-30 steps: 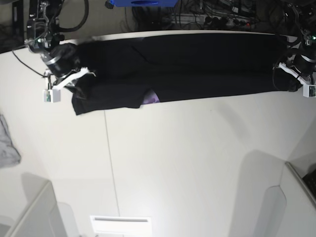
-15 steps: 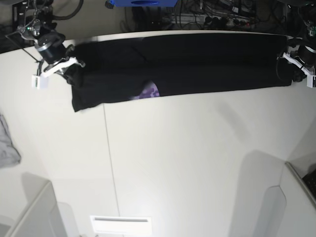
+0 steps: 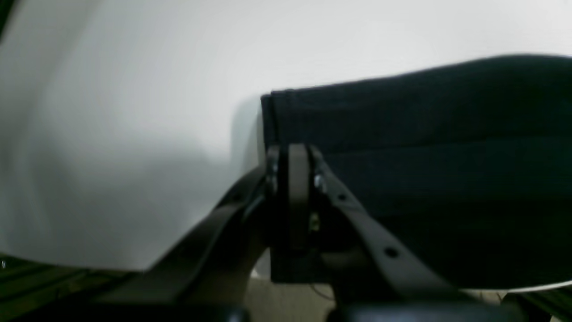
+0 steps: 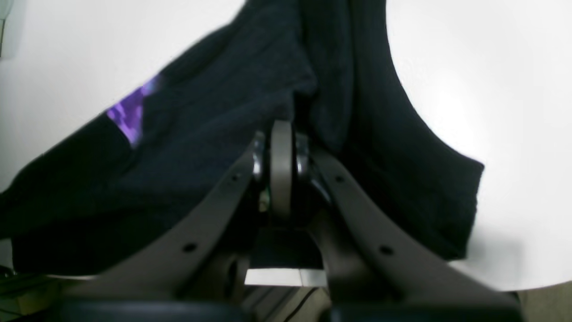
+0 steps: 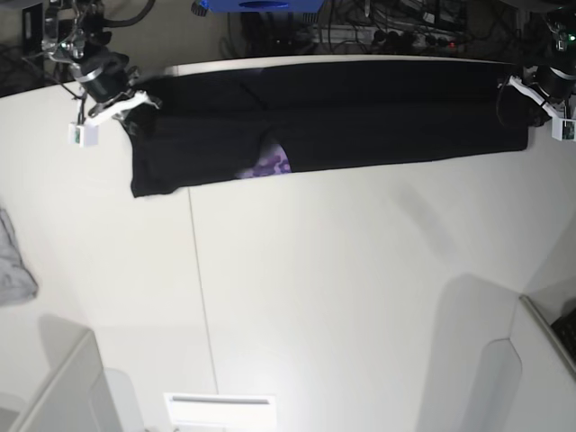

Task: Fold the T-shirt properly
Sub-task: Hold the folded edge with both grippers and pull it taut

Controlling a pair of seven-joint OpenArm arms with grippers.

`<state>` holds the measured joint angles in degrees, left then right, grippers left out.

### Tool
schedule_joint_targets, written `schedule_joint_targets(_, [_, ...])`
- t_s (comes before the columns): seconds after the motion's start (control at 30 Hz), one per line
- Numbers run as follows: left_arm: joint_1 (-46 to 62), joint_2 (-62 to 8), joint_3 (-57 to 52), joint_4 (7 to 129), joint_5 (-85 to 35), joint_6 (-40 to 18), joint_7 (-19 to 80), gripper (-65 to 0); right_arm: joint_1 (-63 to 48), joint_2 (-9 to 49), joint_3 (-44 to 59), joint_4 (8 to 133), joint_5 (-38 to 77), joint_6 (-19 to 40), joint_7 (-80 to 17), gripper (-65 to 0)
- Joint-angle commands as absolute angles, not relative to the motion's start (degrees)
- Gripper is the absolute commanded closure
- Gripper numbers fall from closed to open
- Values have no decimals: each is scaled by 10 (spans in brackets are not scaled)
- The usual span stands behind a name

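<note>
**Observer:** What are the claws doing?

**Operator:** Both are clamped on cloth. My left gripper [image 3: 290, 154] has its jaws pressed together over the hem end of the T-shirt [image 5: 360, 112]. My right gripper [image 4: 281, 134] is pinched the same way into the bunched folds at the sleeve end, and a purple print [image 4: 132, 112] shows off to one side.

**Observer:** And moving outward, where's the shirt?

**Operator:** Stretched as a long dark band along the table's [image 5: 360, 297] far edge, held between the two arms. The purple patch peeks out of the near edge, nearer my right arm.

**Observer:** What changed in the last second?

**Operator:** I've carried both ends back toward the far edge. The band has shifted away from me, the near edge looks straighter, and the sleeve end hangs less.

**Observer:** So?

**Operator:** I judge the lengthwise fold is being tensioned flat; the crosswise fold isn't done yet. The small grey cloth [image 5: 13, 261] lies well apart.
</note>
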<state>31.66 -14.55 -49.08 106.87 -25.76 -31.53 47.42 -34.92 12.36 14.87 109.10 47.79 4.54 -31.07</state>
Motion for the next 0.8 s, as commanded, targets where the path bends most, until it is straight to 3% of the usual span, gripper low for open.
schedule_joint_targets(0.0, [320, -155, -495, 1076, -259, -313, 464, 0, -351, 117, 153, 1100, 474, 51, -301, 0])
schedule_joint_targets(0.37, [342, -156, -465, 1076, -258, -313, 462, 0, -356, 102, 153, 1099, 442, 50, -304, 0])
schedule_joint_targets(0.57, [343, -158, -484, 1082, -262, -313, 462, -318, -362, 102, 153, 1100, 441, 50, -299, -216])
schedule_joint_targets(0.67, [340, -155, -524, 1088, -264, -313, 463, -418, -377, 102, 153, 1102, 441, 50, -256, -212])
schedule_joint_targets(0.77, [340, -154, -538, 1102, -280, -313, 463, -423, -397, 105, 147, 1102, 438, 65, -168, -188])
